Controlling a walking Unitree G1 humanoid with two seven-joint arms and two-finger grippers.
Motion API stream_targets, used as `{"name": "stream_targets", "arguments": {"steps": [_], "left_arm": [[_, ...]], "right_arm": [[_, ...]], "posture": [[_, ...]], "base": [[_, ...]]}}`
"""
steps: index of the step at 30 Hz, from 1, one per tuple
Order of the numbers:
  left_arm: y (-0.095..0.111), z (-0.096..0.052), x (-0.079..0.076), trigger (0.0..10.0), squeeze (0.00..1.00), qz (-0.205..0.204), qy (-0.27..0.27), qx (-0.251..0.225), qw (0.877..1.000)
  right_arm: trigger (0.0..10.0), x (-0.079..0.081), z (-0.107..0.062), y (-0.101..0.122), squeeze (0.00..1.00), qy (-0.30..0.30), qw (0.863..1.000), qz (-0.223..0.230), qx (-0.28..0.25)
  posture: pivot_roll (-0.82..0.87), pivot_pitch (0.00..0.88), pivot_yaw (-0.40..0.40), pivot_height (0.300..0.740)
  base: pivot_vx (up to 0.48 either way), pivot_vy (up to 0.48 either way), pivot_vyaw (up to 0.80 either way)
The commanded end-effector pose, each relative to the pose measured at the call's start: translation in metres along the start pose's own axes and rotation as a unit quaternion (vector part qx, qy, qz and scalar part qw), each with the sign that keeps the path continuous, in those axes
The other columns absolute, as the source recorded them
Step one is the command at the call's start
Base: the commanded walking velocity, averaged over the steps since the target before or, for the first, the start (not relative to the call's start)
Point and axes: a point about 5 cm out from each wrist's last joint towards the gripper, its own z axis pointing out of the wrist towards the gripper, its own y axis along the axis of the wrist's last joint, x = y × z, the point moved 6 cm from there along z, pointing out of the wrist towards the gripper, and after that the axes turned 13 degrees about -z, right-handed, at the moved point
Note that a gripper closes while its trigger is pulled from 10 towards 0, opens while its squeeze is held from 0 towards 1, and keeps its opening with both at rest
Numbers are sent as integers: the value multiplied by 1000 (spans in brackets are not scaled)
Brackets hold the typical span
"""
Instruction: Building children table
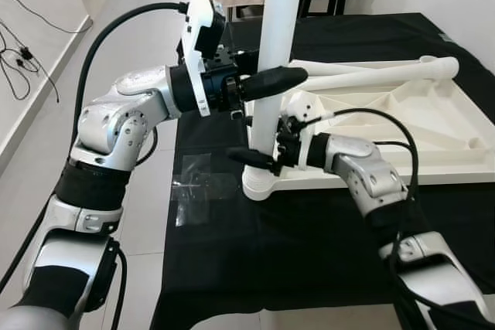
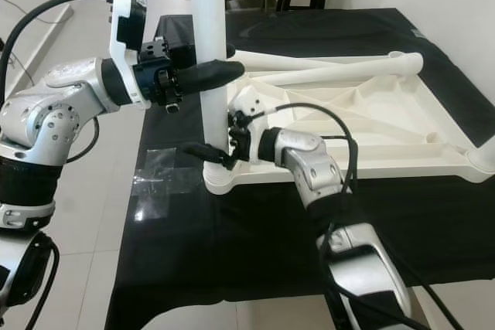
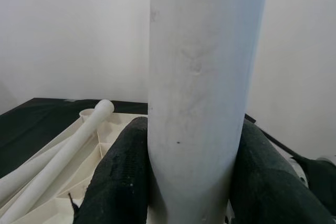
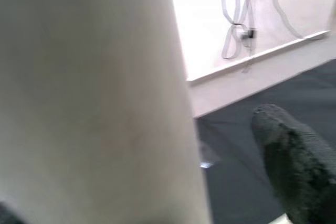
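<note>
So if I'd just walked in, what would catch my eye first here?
Probably the tall white table leg standing upright at the near corner of the upside-down white tabletop on the black cloth. The left gripper is clamped around the leg high up, the right gripper is open around it near its base. Two more white legs lie loose across the tabletop.

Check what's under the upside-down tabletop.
The white tabletop lies on a black cloth that covers the table. A clear plastic wrapper lies beside it. Anything beneath the tabletop itself is hidden.
</note>
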Motion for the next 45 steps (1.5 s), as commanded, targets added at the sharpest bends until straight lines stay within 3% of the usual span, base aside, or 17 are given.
{"name": "stream_targets", "arguments": {"steps": [1,2,3,11,12,13,17,19,23,24,25,26,27,29,31,38,45], "left_arm": [[-13,6,-11,0,0,-31,-35,16,999],[-13,6,-11,0,0,-31,-35,16,999],[-13,6,-11,0,0,-31,-33,14,999],[-16,5,-11,0,0,-31,-27,10,999],[-16,5,-10,3608,1000,-31,-24,9,999],[-16,5,-7,5529,1000,-31,-18,6,999],[-15,5,-5,5686,1000,-32,-13,4,999],[-13,6,-1,10000,1000,-31,-3,0,1000],[-12,8,4,10000,1000,-23,15,-1,1000],[-12,8,6,10000,745,-20,25,-2,999],[-12,8,8,10000,745,-18,31,-3,999],[-11,8,9,10000,0,-16,35,-3,999],[-11,8,9,10000,0,-16,35,-3,999],[-8,6,10,10000,0,-17,38,-5,999],[-8,5,10,10000,0,-18,39,-4,999],[-12,5,16,10000,0,-19,45,7,999],[-10,6,18,9255,0,-19,46,5,999]], "right_arm": [[2471,-1,5,6,0,7,1000,6,-22],[2471,-1,5,6,0,7,1000,6,-22],[0,-1,5,6,0,11,999,12,-27],[0,-2,4,1,0,20,999,21,-30],[0,-4,4,-1,0,17,999,23,-31],[0,-6,3,-3,0,8,999,25,-30],[0,-8,3,-5,0,0,999,26,-28],[0,-16,0,-15,0,-39,999,21,-4],[0,-26,-2,-26,0,-95,995,22,19],[0,-26,-2,-31,0,-117,992,26,28],[0,-26,-2,-34,0,-131,990,28,35],[0,-30,-3,-49,0,-215,974,36,66],[0,-30,-3,-49,0,-215,974,36,66],[0,7,-5,-78,0,-386,911,101,107],[0,26,-7,-79,0,-423,892,113,112],[0,46,18,-67,0,-403,901,137,86],[0,46,20,-66,0,-404,900,138,88]], "posture": [[29,159,-1,740],[29,159,-1,740],[29,158,-4,740],[28,156,-8,740],[27,155,-8,740],[24,154,-6,740],[23,154,-4,740],[20,153,-4,740],[13,156,-9,740],[10,158,-21,740],[10,158,-21,740],[16,159,-31,740],[16,159,-31,740],[31,174,-24,740],[28,177,-21,740],[19,164,-4,740],[19,167,-4,740]], "base": [[0,0,0],[0,0,0],[0,0,0],[0,0,0],[0,0,0],[0,0,0],[0,0,0],[0,0,0],[0,0,0],[0,0,0],[0,0,0],[0,0,0],[0,0,0],[0,0,0],[0,0,0],[0,0,0],[0,0,0]]}}
